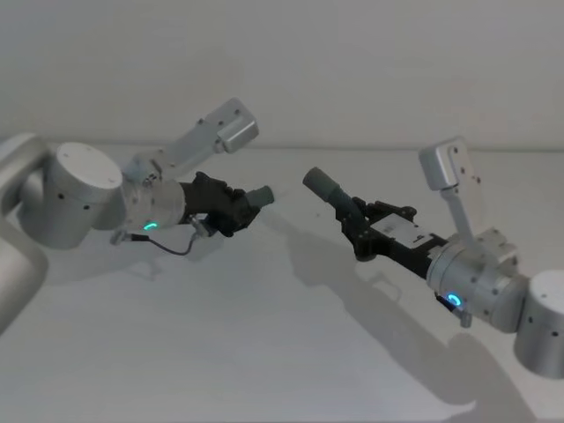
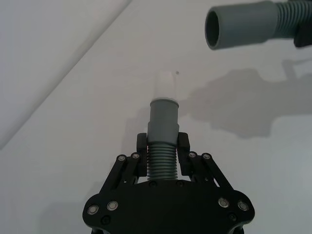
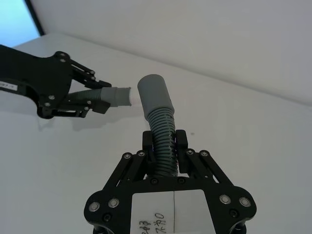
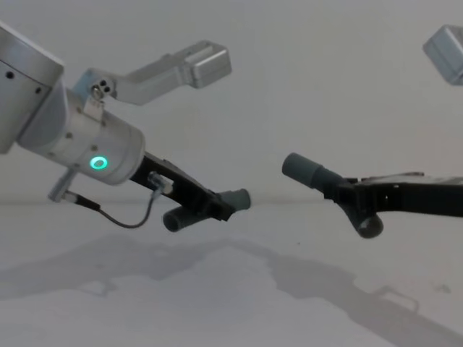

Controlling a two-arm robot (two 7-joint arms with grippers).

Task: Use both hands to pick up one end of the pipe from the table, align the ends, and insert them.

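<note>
Pipe left piece (image 2: pixel 162 163) is clamped at its ribs in the left gripper (image 1: pixel 240 209), left cuff (image 1: pixel 262 196) sticking out past the fingers. Pipe right piece (image 3: pixel 164 141) is clamped likewise in the right gripper (image 1: pixel 354 218), right cuff (image 1: pixel 322 185) out front. Both are held above the table (image 1: pixel 264 370); the 2 cuffs face each other, near, not touching.

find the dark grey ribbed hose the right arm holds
The hose is right of centre in the head view, off the white table in the right gripper, facing the other hose in the left gripper.
</note>
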